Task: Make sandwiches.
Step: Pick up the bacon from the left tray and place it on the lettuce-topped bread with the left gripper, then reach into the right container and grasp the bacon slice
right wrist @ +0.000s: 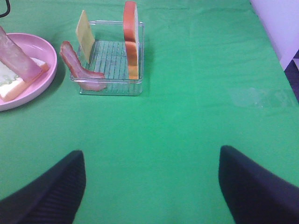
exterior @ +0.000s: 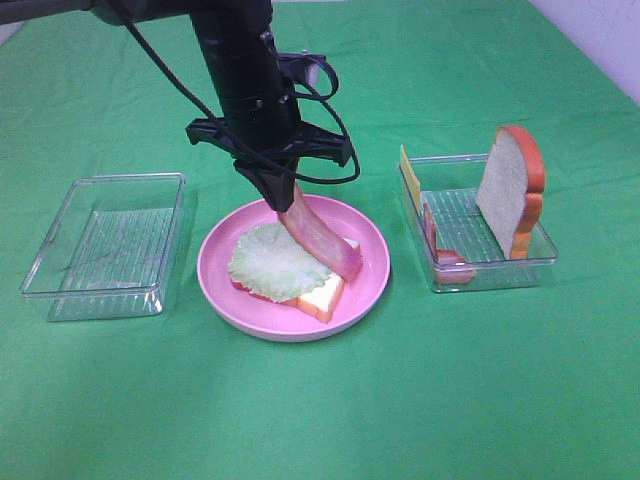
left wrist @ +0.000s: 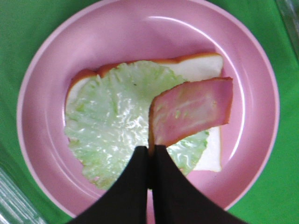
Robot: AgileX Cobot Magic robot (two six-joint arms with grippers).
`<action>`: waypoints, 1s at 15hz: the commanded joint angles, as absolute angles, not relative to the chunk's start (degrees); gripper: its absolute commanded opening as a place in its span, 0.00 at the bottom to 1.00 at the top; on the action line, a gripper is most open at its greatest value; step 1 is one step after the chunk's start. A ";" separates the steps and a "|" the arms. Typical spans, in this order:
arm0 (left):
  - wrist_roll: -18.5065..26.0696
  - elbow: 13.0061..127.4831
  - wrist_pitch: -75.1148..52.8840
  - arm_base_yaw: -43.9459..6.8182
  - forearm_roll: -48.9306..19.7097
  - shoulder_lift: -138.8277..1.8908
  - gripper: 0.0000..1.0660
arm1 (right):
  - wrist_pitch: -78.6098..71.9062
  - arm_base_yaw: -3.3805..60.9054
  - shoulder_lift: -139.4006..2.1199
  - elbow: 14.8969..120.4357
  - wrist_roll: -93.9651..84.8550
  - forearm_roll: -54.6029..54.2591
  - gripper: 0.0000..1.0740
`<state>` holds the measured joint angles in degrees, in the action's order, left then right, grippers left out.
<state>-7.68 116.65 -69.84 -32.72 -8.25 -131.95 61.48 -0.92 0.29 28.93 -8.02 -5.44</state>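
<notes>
Pinching bacon (left wrist: pixel 191 109) end in left gripper (left wrist: pixel 150 149); right gripper (right wrist: pixel 152 186) wide, empty. Lower flat onto lettuce (left wrist: pixel 112 126) toward 4 o'clock, then release.

Lettuce (exterior: pixel 268 262) on bread (exterior: pixel 322 297), on plate (exterior: pixel 215 268)

High overview; wrist views near and far; plate (exterior: pixel 265 322) shared

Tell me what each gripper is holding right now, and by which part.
The left gripper is shut on the bacon strip, pinching it by one end, above the pink plate. The right gripper is open and holds nothing.
</notes>
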 commanded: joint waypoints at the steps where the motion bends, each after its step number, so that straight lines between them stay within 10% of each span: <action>1: -8.77 116.43 -73.85 -32.89 -6.88 -131.89 0.00 | 60.79 -1.15 1.09 28.99 -8.71 -5.39 0.70; 5: -8.94 116.43 -73.85 -32.89 -6.93 -131.89 0.05 | 60.79 -1.15 1.09 28.99 -8.71 -5.39 0.70; 10: -10.43 116.43 -73.85 -32.89 -6.59 -131.67 0.67 | 60.79 -1.15 1.09 28.99 -8.71 -5.39 0.70; 15: -12.38 116.43 -73.85 -32.77 -3.84 -125.31 0.70 | 60.79 -1.15 1.09 28.99 -8.71 -5.39 0.70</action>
<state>-11.75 116.65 -69.90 -32.72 -4.41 -126.28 61.48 -0.92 0.29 28.93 -8.02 -5.44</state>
